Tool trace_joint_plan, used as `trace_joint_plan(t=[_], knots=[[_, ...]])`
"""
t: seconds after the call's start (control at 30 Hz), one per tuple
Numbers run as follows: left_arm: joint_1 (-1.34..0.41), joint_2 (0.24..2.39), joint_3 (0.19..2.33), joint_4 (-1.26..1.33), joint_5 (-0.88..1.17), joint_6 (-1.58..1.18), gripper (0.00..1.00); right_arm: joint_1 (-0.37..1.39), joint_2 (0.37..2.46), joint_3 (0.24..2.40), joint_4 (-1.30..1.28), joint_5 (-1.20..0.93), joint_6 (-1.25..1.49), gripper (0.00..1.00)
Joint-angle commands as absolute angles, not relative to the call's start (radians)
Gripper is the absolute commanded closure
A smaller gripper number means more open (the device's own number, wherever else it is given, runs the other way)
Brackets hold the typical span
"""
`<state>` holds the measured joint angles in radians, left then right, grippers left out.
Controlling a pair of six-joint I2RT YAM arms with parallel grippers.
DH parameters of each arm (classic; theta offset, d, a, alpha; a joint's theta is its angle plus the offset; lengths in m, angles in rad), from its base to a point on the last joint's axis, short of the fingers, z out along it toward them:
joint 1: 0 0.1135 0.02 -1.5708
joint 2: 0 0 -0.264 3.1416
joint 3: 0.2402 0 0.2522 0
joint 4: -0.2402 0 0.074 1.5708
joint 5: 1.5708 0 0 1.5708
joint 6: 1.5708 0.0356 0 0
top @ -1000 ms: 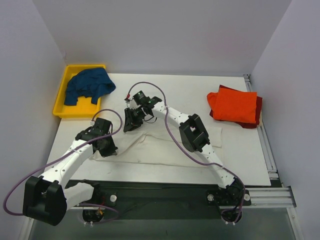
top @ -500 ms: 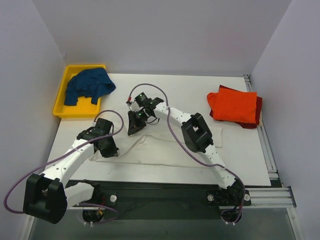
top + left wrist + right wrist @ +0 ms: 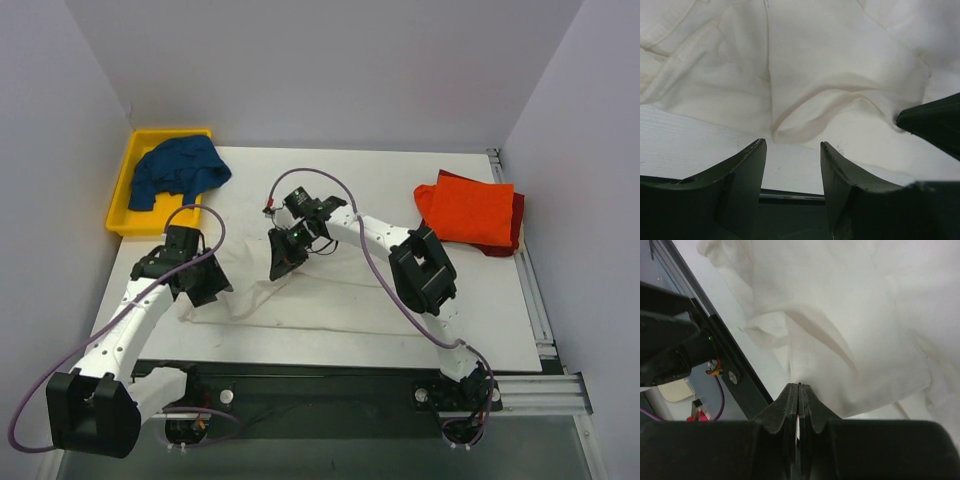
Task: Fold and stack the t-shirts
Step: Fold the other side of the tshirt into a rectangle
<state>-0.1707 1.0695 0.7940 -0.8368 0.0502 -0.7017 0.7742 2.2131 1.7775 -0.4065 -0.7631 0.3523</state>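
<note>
At my left hand (image 3: 792,145) the fingers stand apart with nothing between them, released just above a rumpled hem of the off-white t-shirt (image 3: 830,60). My right hand (image 3: 799,388) is clenched, pinching a fold of that same shirt, which lies spread near the front of the worktop (image 3: 380,190). I judge I'm mid-fold. Next, my left hand should close on the hem so both hands can carry it over. I can't tell how much cloth my right hand grips, and my arms hide part of the shirt's outline.
</note>
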Motion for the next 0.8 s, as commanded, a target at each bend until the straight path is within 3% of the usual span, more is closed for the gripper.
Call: trace_joint_plan(t=[0.0,0.43,0.63,0.77], knots=[[-0.135,1.089,0.842,-0.812,0.080,-0.667,0.43,0.781,2.131,1.695,-0.436,-0.792,0.299,1.00],[-0.005,1.207,0.894,-0.686,0.124,-0.630,0.41,0.779,2.079,1.568,-0.472,-0.716,0.222,1.00],[0.084,1.304,0.939,-0.606,0.163,-0.623,0.41,0.781,2.060,1.572,-0.505,-0.689,0.189,0.80],[0.090,1.367,0.991,-0.546,0.144,-0.624,0.41,0.775,2.008,1.556,-0.535,-0.660,0.173,0.58]])
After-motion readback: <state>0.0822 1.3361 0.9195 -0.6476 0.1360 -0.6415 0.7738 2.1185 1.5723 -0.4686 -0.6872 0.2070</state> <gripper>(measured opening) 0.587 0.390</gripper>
